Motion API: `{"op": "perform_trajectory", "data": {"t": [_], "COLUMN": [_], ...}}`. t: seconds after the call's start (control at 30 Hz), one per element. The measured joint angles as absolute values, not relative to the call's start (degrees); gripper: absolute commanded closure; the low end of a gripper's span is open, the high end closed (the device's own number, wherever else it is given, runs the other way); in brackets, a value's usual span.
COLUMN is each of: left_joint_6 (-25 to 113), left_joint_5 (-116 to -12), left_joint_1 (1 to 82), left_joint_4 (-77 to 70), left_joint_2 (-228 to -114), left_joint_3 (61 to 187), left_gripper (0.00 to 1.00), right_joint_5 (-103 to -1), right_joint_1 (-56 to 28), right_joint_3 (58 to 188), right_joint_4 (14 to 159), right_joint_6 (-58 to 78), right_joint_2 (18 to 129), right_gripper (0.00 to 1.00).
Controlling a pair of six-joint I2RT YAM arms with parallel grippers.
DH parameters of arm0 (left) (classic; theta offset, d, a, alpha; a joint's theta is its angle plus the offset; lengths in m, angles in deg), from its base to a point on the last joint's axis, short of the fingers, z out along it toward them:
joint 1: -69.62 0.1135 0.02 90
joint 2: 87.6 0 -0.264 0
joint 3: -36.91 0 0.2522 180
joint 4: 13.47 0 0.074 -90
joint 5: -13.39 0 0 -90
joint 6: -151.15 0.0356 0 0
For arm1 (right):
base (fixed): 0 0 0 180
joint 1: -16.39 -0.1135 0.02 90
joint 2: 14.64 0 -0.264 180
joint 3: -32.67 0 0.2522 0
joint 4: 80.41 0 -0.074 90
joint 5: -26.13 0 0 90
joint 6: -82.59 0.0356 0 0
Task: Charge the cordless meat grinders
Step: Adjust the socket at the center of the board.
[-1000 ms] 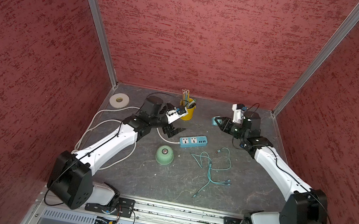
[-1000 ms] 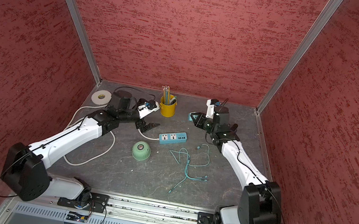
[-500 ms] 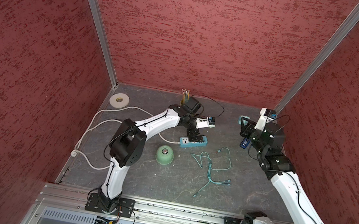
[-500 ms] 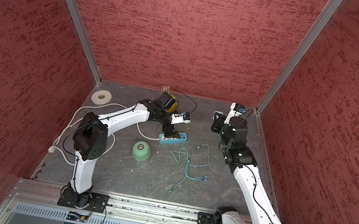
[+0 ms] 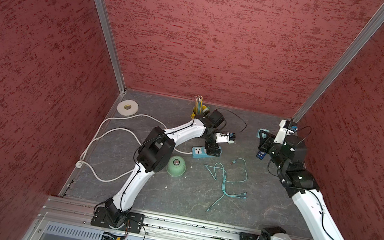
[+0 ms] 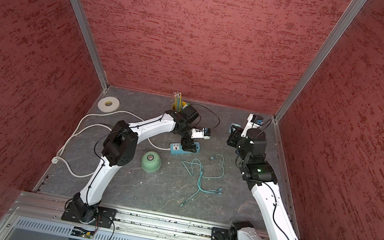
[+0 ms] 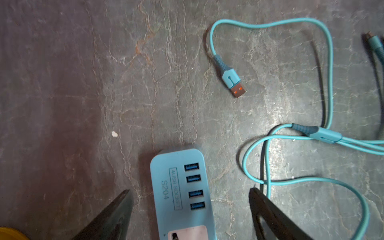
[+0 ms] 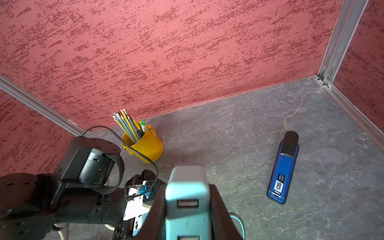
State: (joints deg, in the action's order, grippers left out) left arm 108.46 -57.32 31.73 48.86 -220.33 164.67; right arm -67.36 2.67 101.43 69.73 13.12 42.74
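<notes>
Left gripper point(image 7: 189, 192): has swung over the USB socket strip point(image 7: 164, 207), jaws apart, straddling it.
Right gripper point(image 8: 188, 207): raised, clamped on teal plug adapter point(image 8: 187, 180).
Meat grinder point(image 5: 175, 166): untouched, no cable in yet.

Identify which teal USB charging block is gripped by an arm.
The small adapter in the right gripper; the long power strip lies flat, ungripped.

Bright, even light comes from above. Beside the cable point(image 7: 229, 78), my left wrist view shows soft shadows and slight blur.

Blue power strip point(image 7: 180, 195) between spread jaws, teal cable point(image 7: 330, 83) beside
</notes>
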Motion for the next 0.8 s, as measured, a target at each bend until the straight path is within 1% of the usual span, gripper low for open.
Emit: {"op": "perform_trajectory", "data": {"t": [0.17, 0.5, 0.8], "left_joint_6": [110.5, 115.8, 123.6], "left_joint_5": [-59.2, -61.1, -61.1], "left_joint_1": [31.7, 32.0, 32.6], "left_joint_4": [49.6, 53.1, 56.9], "left_joint_2": [-222.8, -223.5, -223.5], "left_joint_3": [166.3, 166.7, 166.9], "left_gripper": [0.19, 0.37, 0.43], "right_joint_5": [-67.4, -67.3, -67.3], "right_joint_1": [2.7, 2.7, 2.7], "right_joint_3": [101.4, 101.4, 101.4], "right_joint_4": [69.4, 68.9, 68.8], "right_joint_6": [13.1, 13.1, 13.1], "right_joint_2": [42.5, 42.5, 42.5], "right_gripper": [1.00, 1.00, 1.00]}}
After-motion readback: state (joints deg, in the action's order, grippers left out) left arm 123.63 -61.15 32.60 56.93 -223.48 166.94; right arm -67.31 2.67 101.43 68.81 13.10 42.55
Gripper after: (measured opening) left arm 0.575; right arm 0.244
